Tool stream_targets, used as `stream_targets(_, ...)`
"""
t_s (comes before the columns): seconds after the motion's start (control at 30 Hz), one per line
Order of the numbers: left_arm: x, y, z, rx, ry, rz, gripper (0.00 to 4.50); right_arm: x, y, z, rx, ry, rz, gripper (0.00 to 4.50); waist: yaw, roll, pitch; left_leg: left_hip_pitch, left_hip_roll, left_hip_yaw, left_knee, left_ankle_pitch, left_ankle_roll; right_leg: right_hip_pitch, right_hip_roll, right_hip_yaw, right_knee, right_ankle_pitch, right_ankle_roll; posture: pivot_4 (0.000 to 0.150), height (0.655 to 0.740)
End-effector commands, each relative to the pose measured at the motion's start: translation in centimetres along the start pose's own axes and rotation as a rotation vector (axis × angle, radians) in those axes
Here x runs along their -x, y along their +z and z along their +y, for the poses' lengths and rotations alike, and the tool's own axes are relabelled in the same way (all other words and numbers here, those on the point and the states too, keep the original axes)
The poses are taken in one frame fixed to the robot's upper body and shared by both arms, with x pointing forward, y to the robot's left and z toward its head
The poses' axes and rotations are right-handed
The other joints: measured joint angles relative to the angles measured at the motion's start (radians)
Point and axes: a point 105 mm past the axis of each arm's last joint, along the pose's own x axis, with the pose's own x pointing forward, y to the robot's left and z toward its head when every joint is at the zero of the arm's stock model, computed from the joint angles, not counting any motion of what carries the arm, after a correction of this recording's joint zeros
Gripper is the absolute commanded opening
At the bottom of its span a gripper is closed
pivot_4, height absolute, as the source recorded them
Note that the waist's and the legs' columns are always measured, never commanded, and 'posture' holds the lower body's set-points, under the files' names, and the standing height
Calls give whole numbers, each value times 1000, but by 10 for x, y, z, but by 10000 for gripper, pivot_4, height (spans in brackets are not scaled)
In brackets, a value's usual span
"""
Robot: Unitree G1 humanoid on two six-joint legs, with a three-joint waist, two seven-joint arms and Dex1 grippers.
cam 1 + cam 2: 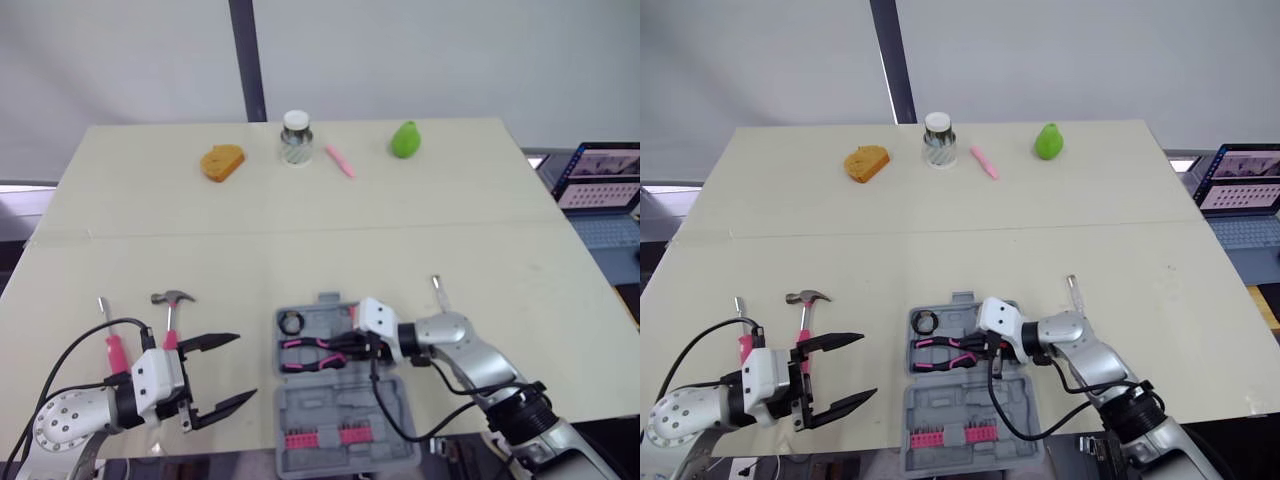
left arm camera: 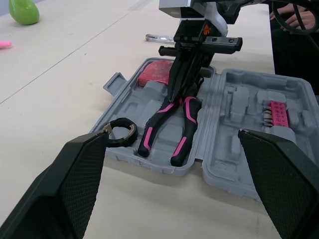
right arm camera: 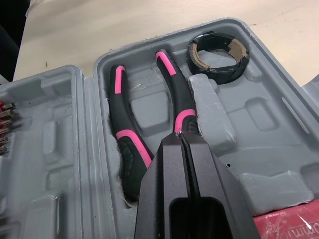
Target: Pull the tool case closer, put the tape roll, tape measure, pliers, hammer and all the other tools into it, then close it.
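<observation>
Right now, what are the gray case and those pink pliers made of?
Tool case: probably hard moulded plastic, matte grey, with pressed-in tool pockets. Pliers: the handles look like rubbery black-and-pink grips, slightly shiny; the head is covered by the right gripper.

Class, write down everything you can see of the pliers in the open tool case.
The pliers have black handles with pink inlays that look rubbery. They lie flat in a moulded recess in one half of the open grey plastic tool case, with the handles spread slightly apart. Their head is hidden by the right gripper, whose fingers are shut with nothing between them. The tape roll sits in the same half, near one handle's end, not touching it.
</observation>
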Motion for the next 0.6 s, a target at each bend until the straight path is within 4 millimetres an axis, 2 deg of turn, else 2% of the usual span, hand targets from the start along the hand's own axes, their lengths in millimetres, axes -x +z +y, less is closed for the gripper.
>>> stream_targets(0.03, -2, 3, -3, -20, -10, -11, 45000, -2, -57, 12, -140, 3, 206, 437, 0, 0, -1, 0, 0, 0, 0, 0, 0, 0, 0, 0, 0, 0, 0, 1500, 6950)
stream_targets(0.6, -6, 3, -2, -21, -12, -20, 45000, -2, -63, 11, -160, -4, 227, 437, 0, 1, -5, 1, 0, 0, 0, 0, 0, 1, 0, 0, -1, 0, 0, 1500, 6950)
